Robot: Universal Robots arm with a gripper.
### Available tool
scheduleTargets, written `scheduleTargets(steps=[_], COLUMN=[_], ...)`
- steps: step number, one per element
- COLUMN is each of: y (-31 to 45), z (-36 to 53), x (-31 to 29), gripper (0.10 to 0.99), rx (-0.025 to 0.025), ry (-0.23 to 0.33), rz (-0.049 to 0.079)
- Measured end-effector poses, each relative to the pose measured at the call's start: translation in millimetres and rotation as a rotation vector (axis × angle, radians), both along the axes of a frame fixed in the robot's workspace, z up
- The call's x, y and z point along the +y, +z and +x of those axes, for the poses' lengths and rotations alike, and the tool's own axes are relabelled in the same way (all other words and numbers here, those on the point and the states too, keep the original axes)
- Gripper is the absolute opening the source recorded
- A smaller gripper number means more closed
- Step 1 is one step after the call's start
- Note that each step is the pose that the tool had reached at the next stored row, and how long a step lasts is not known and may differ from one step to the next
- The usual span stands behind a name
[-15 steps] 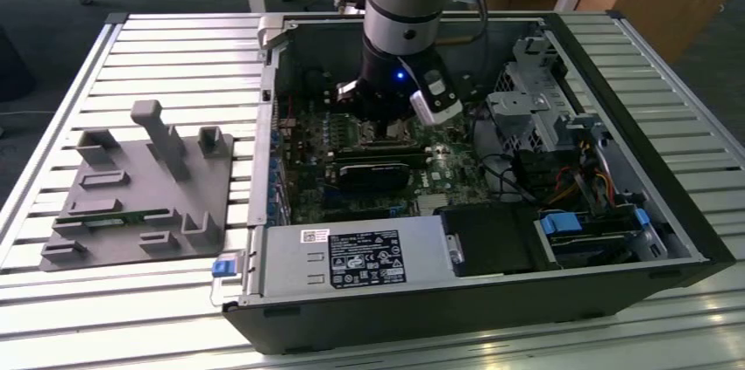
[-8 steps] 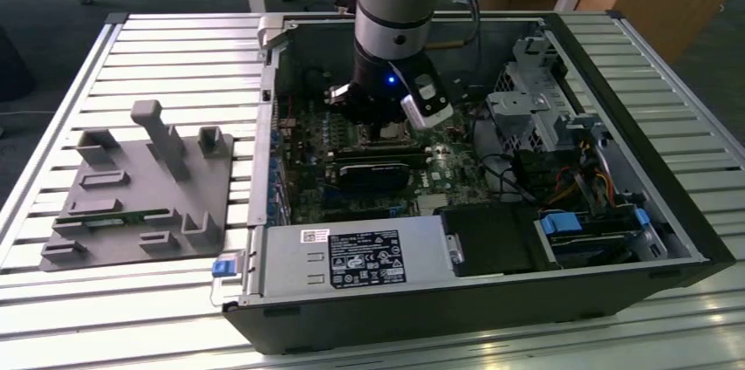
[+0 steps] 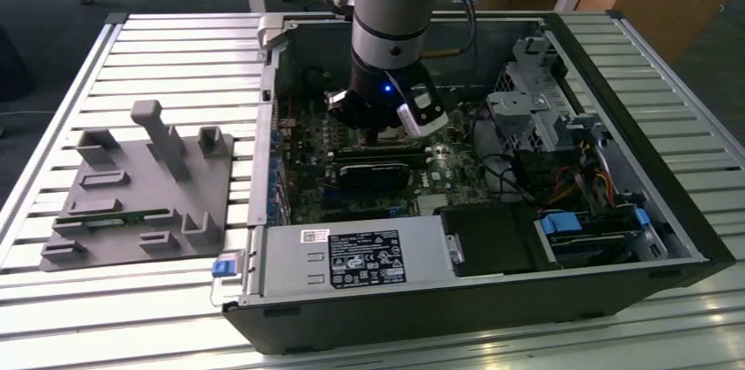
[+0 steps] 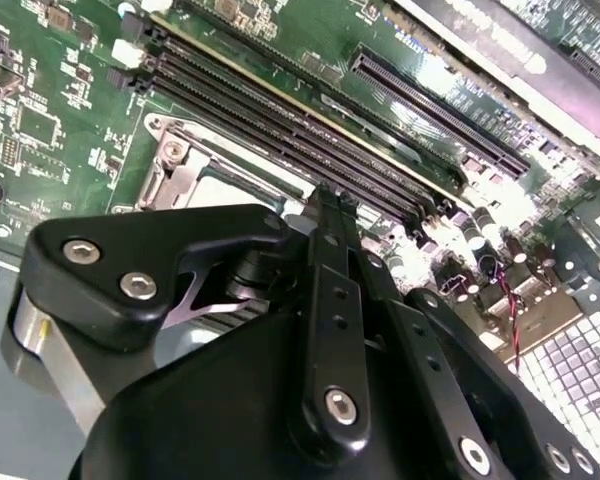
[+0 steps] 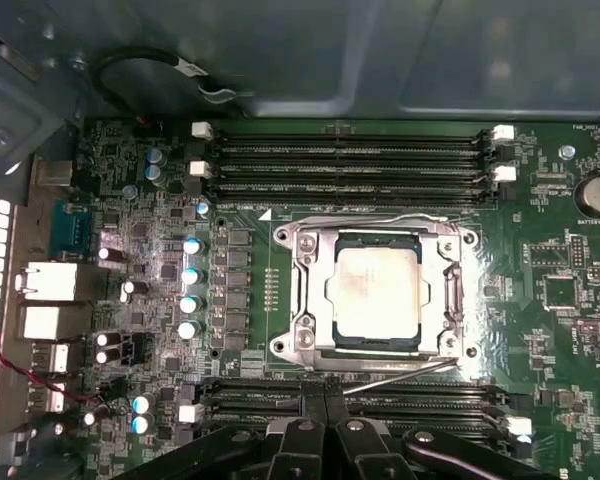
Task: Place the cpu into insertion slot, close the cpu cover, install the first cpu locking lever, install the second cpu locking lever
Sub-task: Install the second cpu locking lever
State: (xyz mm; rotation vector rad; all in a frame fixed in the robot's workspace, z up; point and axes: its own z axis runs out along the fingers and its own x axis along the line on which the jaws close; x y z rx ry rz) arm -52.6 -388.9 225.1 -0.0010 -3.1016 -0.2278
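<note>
The pale cpu (image 5: 377,288) lies flat in the insertion slot (image 5: 332,318) on the green motherboard. The silvery cpu cover (image 5: 452,290) is down around it, framing the chip. One thin locking lever (image 5: 380,216) runs along the cover's far side. A second lever (image 5: 400,376) slants along the near side, its end right at my fingertips. My gripper (image 5: 325,392) is shut with nothing between its fingers, hovering at the socket's edge over the memory slots. In the second wrist view the gripper (image 4: 330,205) stands beside the socket corner (image 4: 180,165). In the exterior view the gripper (image 3: 382,132) is inside the open computer case (image 3: 466,300).
Black memory slots (image 5: 350,155) flank the socket on both sides, with capacitors (image 5: 192,275) beside it. A power supply box (image 3: 349,256) and drive cage (image 3: 536,108) crowd the case. A grey fixture (image 3: 140,187) sits on the slatted table at the exterior view's left.
</note>
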Motion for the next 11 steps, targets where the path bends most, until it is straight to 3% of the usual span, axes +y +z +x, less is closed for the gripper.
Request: scheduleTargets(steps=[6,11], y=[-1.7,-4.8], z=[-2.3,-2.6], x=[-4.5,-8.2], gripper=[0.106,0.106], rx=[0.0001,-0.0001], ry=[-0.001,-0.001], rz=[0.041,0.048])
